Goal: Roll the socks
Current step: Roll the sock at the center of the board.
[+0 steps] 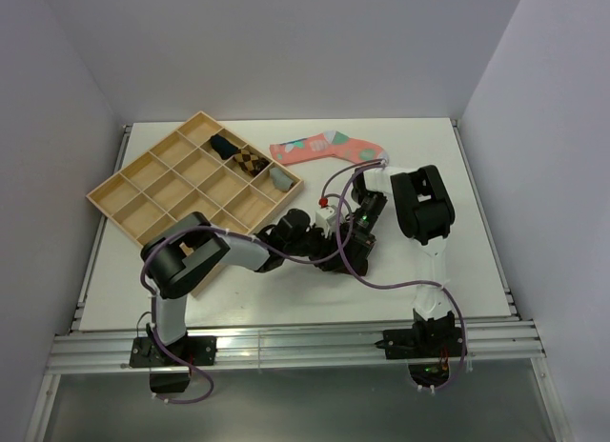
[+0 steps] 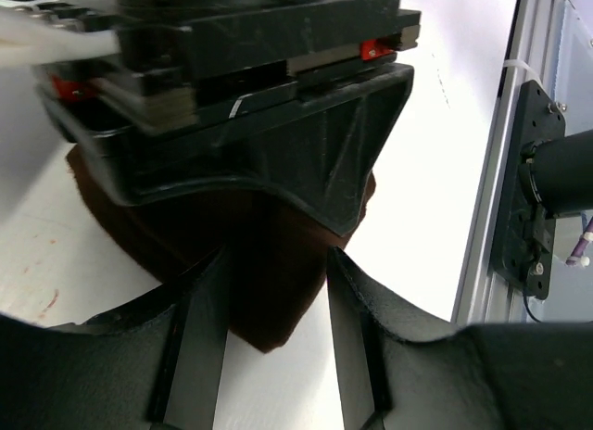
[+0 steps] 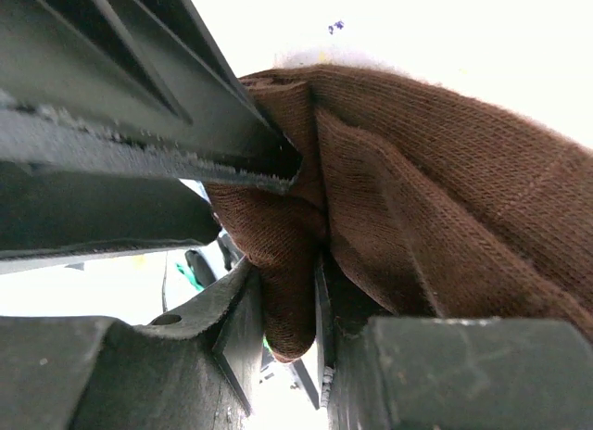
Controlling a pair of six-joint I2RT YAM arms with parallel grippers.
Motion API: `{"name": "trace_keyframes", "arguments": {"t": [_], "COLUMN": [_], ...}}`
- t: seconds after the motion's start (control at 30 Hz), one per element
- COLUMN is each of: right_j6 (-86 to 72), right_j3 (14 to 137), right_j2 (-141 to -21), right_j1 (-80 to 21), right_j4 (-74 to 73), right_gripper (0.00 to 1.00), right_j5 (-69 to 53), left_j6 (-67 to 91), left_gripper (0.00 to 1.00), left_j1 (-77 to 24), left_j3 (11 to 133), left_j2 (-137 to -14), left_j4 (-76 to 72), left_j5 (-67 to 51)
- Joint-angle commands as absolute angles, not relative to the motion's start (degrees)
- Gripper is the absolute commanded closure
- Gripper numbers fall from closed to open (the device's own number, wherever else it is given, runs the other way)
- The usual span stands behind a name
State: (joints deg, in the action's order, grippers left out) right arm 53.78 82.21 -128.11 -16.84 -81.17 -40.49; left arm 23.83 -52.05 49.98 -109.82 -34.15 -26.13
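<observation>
1. Brown knit fills much of the right wrist view. The dark brown sock (image 2: pixel 278 282) lies bunched on the table (image 1: pixel 457 271) near its middle, just where your two grippers meet. From above, the arms hide it.
2. Your right gripper (image 3: pixel 287 277) has its jaws drawn narrow on a hanging fold of the sock. The rest of the fabric spreads off to the right of those jaws in that wrist's view.
3. Your left gripper (image 2: pixel 276 259) meets the right one from the side. Its jaws stand moderately apart, and the near corner of the sock reaches in between them. You cannot tell whether the pads press the cloth or only straddle it.
4. The relation to watch is that the sock lies straight ahead of the left jaws and runs away from them, under the right gripper's body. The bundle is too bunched to read a clear long axis, and no striped cuff shows.
5. Both arms look equally near, so reach does not decide which one acts. You probably need the left jaws to take that near corner while the right keeps its pinch. The main risk is the two sets of fingers knocking together.
6. A pink patterned sock (image 1: pixel 324 149) lies flat at the far side, well apart from the grippers and just beside the wooden tray (image 1: pixel 124 190).
</observation>
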Motion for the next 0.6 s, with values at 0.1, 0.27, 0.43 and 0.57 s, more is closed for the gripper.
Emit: {"name": "trace_keyframes", "arguments": {"t": [0.1,0.27,0.43,0.57], "right_j6": [52.1,50.6,45.8,41.6], "right_j3": [83.6,82.3,77.8,74.8], "right_j2": [-129.7,-128.4,-123.0,-118.8], "right_j1": [-16.6,-16.6,-16.6,-16.6], "right_j4": [-78.0,-76.3,-69.2,-64.2], "right_gripper": [0.89,0.87,0.72,0.66], "right_j5": [-37.5,-37.6,-37.1,-36.4], "left_j6": [25.4,26.5,29.0,30.8], "left_gripper": [0.52,0.77,1.0,1.0], "left_j1": [-52.9,-53.6,-54.7,-56.3], "left_j3": [50.8,52.6,53.2,52.4], "left_j2": [-111.8,-113.8,-114.9,-115.2], "left_j4": [-38.1,-35.3,-30.4,-28.0], "left_j5": [-29.4,-28.7,-26.5,-22.5]}}
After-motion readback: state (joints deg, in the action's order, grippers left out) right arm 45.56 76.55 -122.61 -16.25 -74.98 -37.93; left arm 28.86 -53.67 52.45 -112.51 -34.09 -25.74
